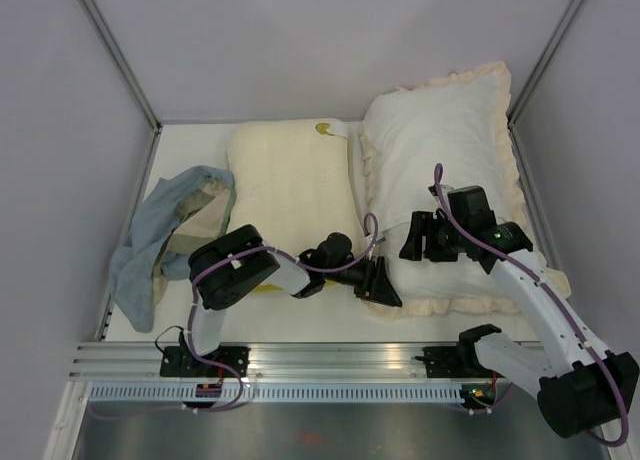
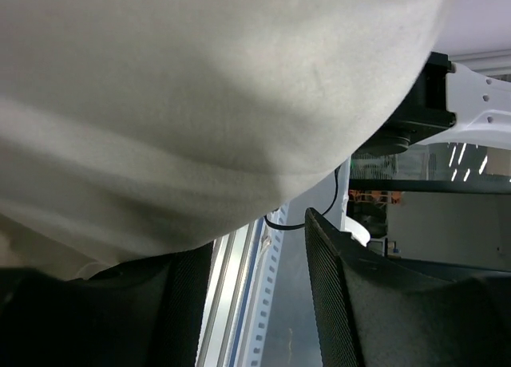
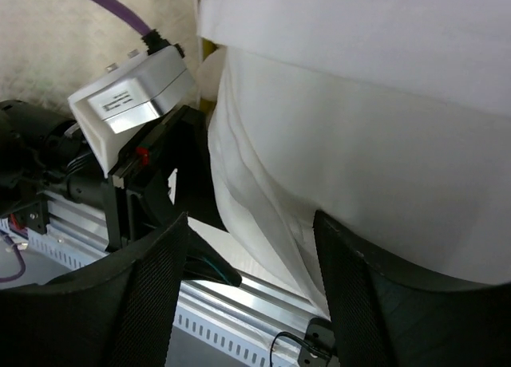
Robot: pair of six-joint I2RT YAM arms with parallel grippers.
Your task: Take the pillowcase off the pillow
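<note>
end effector l (image 1: 379,281) open, at pillowcase (image 1: 450,306) corner

cream-yellow textured pillow (image 1: 290,185): flat, centre | blue-grey and beige cloth (image 1: 165,235): crumpled, just left of it

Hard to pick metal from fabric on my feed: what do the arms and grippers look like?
Both arms have white shells with black joints: left arm, right arm. A purple cable loops along each. The left gripper and right gripper are black, with wide fingers faced in fine mesh texture.
</note>
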